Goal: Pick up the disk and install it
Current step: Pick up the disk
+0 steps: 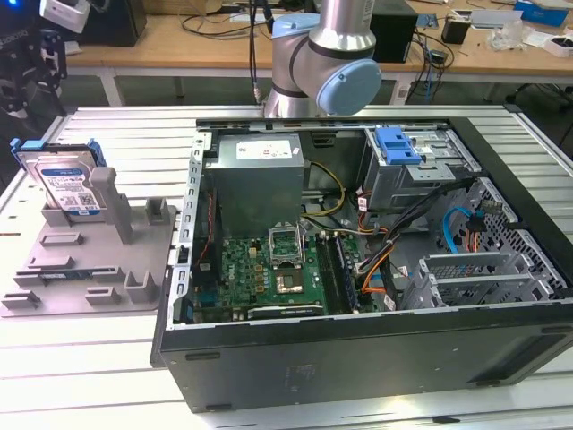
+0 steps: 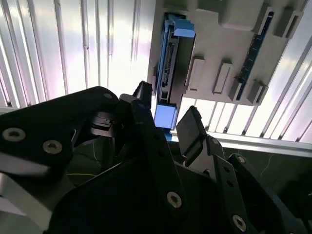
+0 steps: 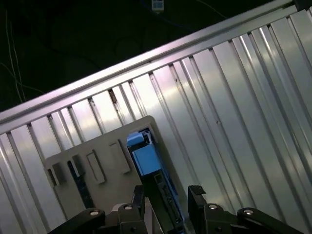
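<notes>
The disk [image 1: 67, 184] stands on edge in a slot at the back of a grey holder [image 1: 89, 269], on the exterior view's left. It is silver with a blue-and-white label and blue rails. Both wrist views look down on the disk [image 2: 170, 63] [image 3: 152, 168] edge-on, with its blue rail uppermost. My gripper [image 2: 165, 114] [image 3: 167, 195] hangs some way above it, open, with nothing between the black fingers [image 2: 192, 126]. In these views the two fingers stand on either side of the disk's line.
An open computer case [image 1: 358, 358] lies on the slatted metal table [image 1: 89, 376], to the right of the holder. Inside are a grey power-supply box [image 1: 260, 175], a motherboard and a metal drive cage with a blue latch [image 1: 398, 146]. The arm's base [image 1: 327, 54] stands behind the case.
</notes>
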Motion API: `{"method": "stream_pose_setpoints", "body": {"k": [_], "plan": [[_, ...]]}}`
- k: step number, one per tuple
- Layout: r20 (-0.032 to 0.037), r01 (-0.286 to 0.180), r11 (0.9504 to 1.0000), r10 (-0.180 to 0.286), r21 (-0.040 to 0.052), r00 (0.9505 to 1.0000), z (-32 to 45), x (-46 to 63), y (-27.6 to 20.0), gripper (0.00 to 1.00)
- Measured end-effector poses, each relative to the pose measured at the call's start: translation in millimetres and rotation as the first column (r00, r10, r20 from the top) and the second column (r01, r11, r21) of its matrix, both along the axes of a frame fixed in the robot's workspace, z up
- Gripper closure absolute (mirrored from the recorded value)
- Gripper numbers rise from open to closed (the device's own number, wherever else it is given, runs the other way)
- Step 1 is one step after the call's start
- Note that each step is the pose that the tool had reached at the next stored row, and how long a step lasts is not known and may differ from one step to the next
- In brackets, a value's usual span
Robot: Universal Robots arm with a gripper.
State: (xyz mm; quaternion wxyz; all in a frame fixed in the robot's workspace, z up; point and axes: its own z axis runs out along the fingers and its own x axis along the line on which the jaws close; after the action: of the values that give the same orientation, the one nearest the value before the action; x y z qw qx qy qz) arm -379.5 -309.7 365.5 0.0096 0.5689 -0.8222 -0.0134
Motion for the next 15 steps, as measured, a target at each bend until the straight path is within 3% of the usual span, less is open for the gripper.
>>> {"method": "stream_pose_setpoints", "body": {"k": [4,8,12,14,15], "plan": [[-0.0003,-0.085,0.9964,0.085,-0.0066,0.9964,0.0,0.0,0.0,0.52],[-0.0012,-0.167,0.9858,0.167,-0.0142,0.9859,0.0,0.0,0.0,0.52],[-0.0032,-0.246,0.969,0.246,-0.0234,0.9693,-0.1,0.0,0.0,0.52],[-0.0046,-0.287,0.9574,0.287,-0.0285,0.9578,0.0,0.0,0.0,0.52],[-0.0064,-0.323,0.9458,0.323,-0.0343,0.9464,-0.1,-0.1,0.0,0.52]]}}
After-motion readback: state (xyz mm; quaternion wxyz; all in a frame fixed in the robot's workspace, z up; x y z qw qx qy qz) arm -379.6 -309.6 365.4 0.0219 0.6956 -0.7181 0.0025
